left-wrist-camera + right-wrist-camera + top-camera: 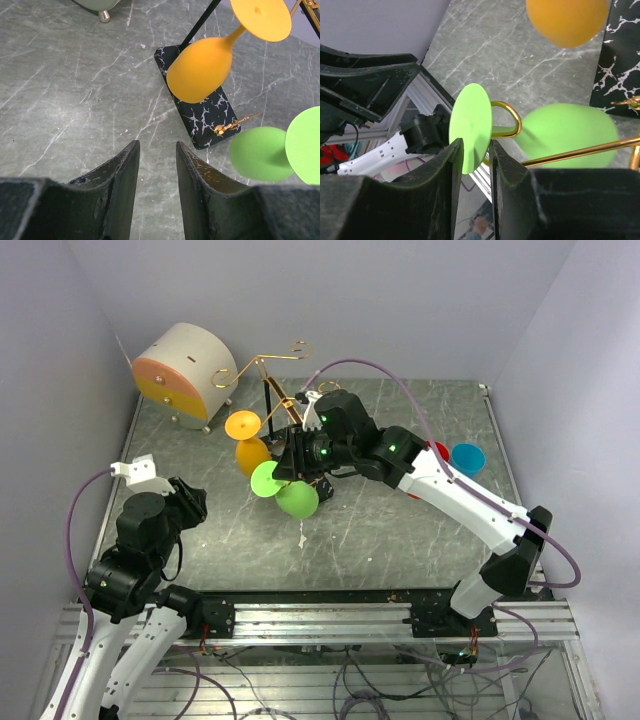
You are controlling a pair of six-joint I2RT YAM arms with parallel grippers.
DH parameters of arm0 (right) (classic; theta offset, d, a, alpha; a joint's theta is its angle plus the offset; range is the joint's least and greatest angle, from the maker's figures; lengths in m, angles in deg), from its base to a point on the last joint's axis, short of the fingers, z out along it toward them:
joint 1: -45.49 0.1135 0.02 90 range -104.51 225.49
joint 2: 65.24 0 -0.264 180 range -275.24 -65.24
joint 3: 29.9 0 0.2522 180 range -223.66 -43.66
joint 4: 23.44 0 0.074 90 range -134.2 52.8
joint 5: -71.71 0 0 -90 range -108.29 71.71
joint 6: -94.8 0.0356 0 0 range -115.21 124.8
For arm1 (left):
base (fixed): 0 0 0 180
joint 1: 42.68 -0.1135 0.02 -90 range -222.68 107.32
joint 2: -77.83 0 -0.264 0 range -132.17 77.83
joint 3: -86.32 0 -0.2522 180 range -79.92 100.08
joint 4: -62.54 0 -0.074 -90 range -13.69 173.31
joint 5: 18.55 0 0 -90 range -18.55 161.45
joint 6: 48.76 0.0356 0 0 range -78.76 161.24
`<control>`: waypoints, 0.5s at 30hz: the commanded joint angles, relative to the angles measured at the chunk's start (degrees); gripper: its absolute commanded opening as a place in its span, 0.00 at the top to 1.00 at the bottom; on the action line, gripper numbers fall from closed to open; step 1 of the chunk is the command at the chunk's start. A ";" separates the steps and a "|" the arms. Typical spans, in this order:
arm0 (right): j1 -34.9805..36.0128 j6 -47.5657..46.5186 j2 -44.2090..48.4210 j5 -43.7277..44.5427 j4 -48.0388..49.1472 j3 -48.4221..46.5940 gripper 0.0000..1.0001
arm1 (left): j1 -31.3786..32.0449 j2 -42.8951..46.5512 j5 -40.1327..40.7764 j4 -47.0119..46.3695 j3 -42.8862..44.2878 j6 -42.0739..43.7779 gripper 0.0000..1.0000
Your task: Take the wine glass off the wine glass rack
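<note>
Straddling the green wine glass (pixel 470 122) foot, right gripper (pixel 473 146) narrowly parted, fingers (pixel 432 175) either side, contact unclear, wine glass rack (pixel 570 154) beyond.

Wine glass (pixel 296 498) on rack (pixel 200 115) (box (pixel 185 365) behind)

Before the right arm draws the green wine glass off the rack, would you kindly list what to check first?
1. Right claw straddles the foot of the green wine glass: ok.
2. Grip on the foot firm: cannot tell.
3. Glass free of the gold hook on the rack: not ok, it hangs in it.
4. Orange glass clear of the way out: cannot tell.
5. Left claw open, empty, apart from the rack: ok.
</note>
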 commanded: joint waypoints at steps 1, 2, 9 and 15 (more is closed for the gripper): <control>0.85 0.42 0.94 -1.99 3.22 0.77 0.74 | -0.15 0.13 0.69 -1.76 -0.05 0.03 0.54; 0.81 0.53 0.92 -2.07 3.46 1.00 0.74 | -0.15 0.12 0.65 -1.76 -0.07 0.03 0.54; 0.80 0.94 0.28 -2.12 4.78 1.94 0.76 | -0.15 0.12 0.69 -1.68 0.01 0.03 0.54; 0.86 1.93 0.78 -1.41 5.88 2.82 0.94 | -0.15 0.30 0.72 -1.59 -0.01 0.03 0.54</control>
